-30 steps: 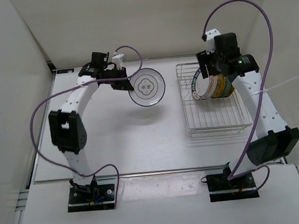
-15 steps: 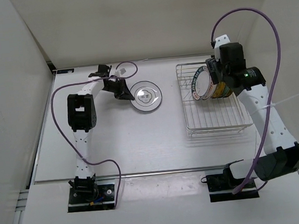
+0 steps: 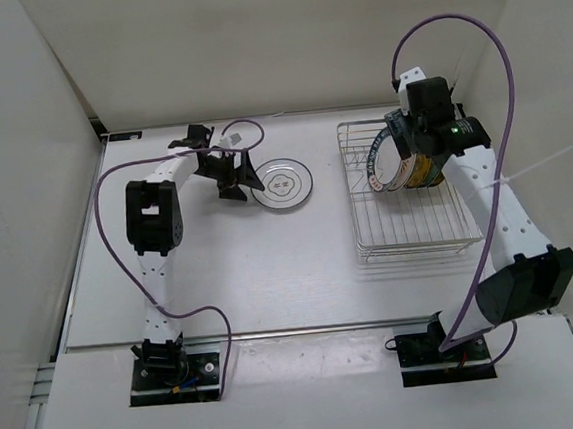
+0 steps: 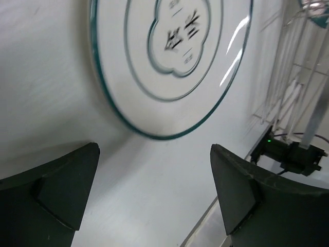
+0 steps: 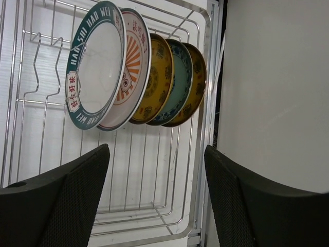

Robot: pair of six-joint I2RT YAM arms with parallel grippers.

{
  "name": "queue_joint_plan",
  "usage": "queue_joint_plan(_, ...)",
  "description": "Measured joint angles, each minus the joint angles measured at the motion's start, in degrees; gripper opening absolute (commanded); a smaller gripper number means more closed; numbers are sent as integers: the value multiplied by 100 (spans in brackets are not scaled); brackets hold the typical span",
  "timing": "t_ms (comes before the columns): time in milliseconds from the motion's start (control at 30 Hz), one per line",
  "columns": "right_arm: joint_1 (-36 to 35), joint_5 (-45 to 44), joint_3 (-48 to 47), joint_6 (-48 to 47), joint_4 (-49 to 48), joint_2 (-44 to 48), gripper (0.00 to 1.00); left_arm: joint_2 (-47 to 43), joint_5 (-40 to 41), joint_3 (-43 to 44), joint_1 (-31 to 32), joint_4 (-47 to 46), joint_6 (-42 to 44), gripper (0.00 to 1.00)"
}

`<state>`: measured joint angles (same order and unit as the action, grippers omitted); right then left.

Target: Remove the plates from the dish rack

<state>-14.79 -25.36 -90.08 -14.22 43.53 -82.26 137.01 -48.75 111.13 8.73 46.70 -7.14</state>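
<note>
A white plate with a teal rim (image 3: 282, 183) lies flat on the table left of the dish rack (image 3: 408, 226). My left gripper (image 3: 243, 176) stands open just beside that plate's left edge, with nothing between its fingers. In the left wrist view the plate (image 4: 169, 51) lies ahead of the open left gripper (image 4: 154, 172). Several plates (image 3: 399, 166) stand on edge in the rack's far half. My right gripper (image 5: 154, 175) hangs open above the rack (image 5: 198, 170), short of the plates. The plate with the dark lettered rim (image 5: 95, 72) is the first in the row, followed by the orange sunburst plate (image 5: 134, 62).
The rack's near half (image 3: 412, 214) holds only bare wires. White walls close in the table on the left, back and right, and the rack sits near the right wall. Purple cables loop off both arms.
The left gripper has opened and let go of the teal-rimmed plate, which now lies flat on the table. The right gripper has shifted a little above the rack.
</note>
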Motion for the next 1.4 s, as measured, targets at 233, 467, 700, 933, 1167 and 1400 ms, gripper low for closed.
queue_joint_plan(233,-24,22,-625,-125,-7,-876,52,-1145,1095,-887,-369,514,584,100)
queue_joint_plan(467,-28,42,-743,-142,-98,-1453,52,-3554,2522,-2229,-643,590,1075,100)
queue_joint_plan(700,-26,68,-743,-138,-234,-1681,56,-5692,3700,-2656,-461,520,1287,100)
queue_joint_plan(933,24,175,-743,-131,-365,-1681,59,-6533,4454,-2671,-455,815,1320,100)
queue_joint_plan(1167,188,219,-743,-129,-468,-1777,58,-7038,4843,-2715,-448,1080,1331,100)
queue_joint_plan(1400,186,367,-743,-120,-474,-2127,53,-7219,5001,-2940,-448,1167,1335,100)
